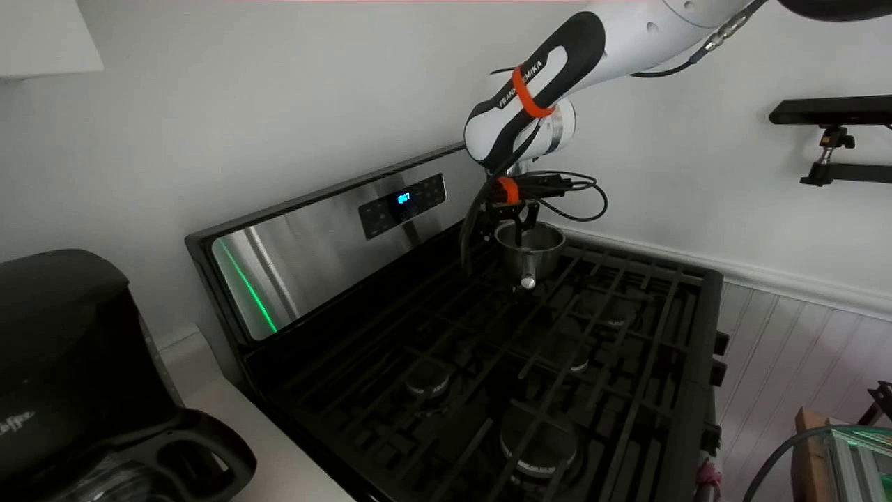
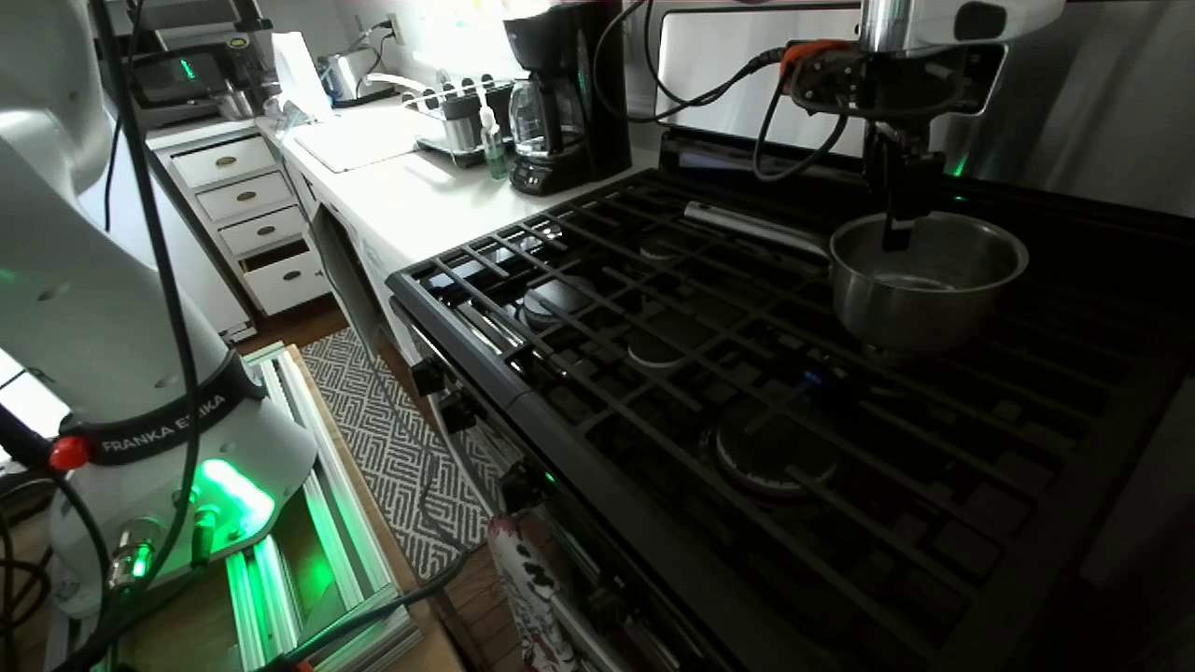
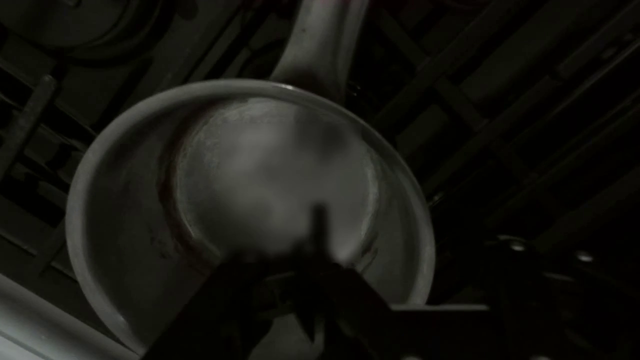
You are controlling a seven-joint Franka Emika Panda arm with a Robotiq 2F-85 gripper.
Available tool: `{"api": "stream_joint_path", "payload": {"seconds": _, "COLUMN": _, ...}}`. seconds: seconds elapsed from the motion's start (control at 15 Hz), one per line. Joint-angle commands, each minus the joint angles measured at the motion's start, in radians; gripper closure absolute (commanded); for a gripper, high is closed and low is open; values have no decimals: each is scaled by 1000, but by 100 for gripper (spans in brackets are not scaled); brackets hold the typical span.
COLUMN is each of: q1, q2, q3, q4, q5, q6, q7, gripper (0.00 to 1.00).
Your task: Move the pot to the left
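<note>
The pot (image 1: 546,261) is a round silver saucepan on the black stove grates (image 1: 481,341), by the back panel. It also shows in an exterior view (image 2: 924,322), upright, with its handle (image 2: 756,227) pointing to that view's left. The wrist view looks down into the pot (image 3: 120,210), with the handle (image 3: 320,45) at the top. My gripper (image 2: 897,235) appears partly open, fingers apart, with its tip below the rim inside the pot. It also shows in an exterior view (image 1: 519,237). The wrist view is dark, and the gripper (image 3: 315,245) hides the pot's lower rim.
The stove back panel (image 1: 313,251) rises close to the pot. A wall (image 1: 669,181) borders the stove's side. Several burners (image 2: 770,457) lie under the raised grates. A black coffee maker (image 2: 565,103) stands on the white counter (image 2: 392,196) beyond the stove.
</note>
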Motion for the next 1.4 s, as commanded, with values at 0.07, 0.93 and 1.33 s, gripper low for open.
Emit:
{"api": "stream_joint_path", "payload": {"seconds": 0.07, "q1": -4, "q2": 35, "q3": 0, "q4": 59, "q5": 38, "q6": -45, "q7": -37, "gripper": 73}}
{"api": "stream_joint_path", "payload": {"seconds": 0.93, "q1": -5, "q2": 13, "q3": 9, "q4": 59, "q5": 58, "q6": -97, "q7": -46, "gripper": 98}}
{"api": "stream_joint_path", "payload": {"seconds": 1.33, "q1": 16, "q2": -47, "q3": 5, "q4": 26, "q5": 31, "q6": -198, "q7": -79, "gripper": 98}}
